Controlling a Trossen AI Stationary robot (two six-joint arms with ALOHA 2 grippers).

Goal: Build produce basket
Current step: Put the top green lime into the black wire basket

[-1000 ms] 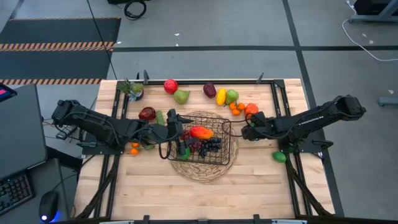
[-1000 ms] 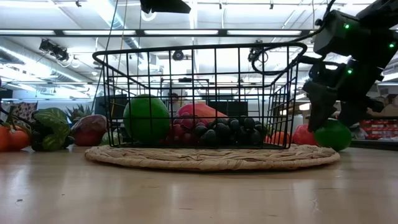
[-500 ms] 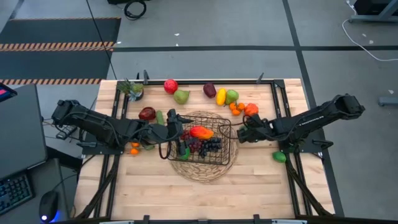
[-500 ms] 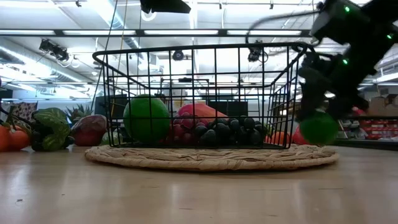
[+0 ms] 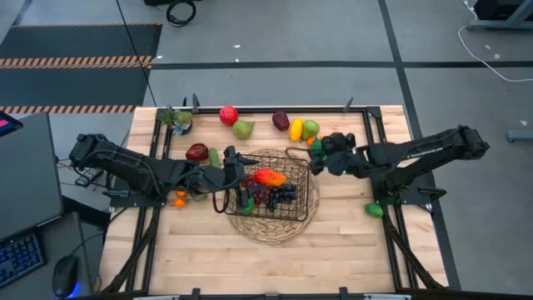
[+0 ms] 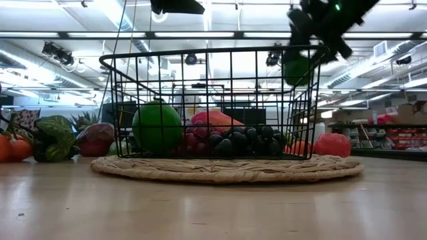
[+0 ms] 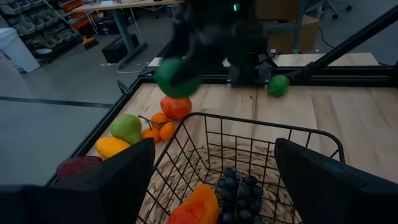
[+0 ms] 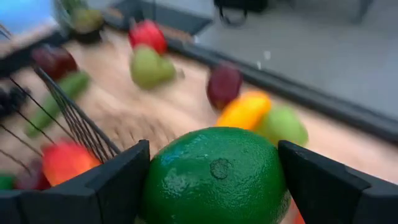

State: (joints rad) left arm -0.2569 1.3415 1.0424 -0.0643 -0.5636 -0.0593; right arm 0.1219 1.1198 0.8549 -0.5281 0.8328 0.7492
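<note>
Right tool [image 5: 321, 155] grasps a round green toy fruit [image 8: 214, 176], raised just right of the black wire-mesh basket [image 5: 266, 190] at its far-right corner. Basket sits mid-surface on a woven mat; drop point lies leftward. Left tool [image 5: 236, 171], unclenched and empty, straddles the basket's left rim.

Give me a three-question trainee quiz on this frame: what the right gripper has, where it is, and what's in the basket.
1. True or false: the right gripper holds a round green fruit.
2. That fruit is: A) resting on the table, B) lifted near the basket's rim, C) lying inside the basket.
3. Fill in: inside the basket, next to the red-orange mango, lies a bunch of dark ____.

Key: 1 true; 2 B; 3 grapes.
</note>
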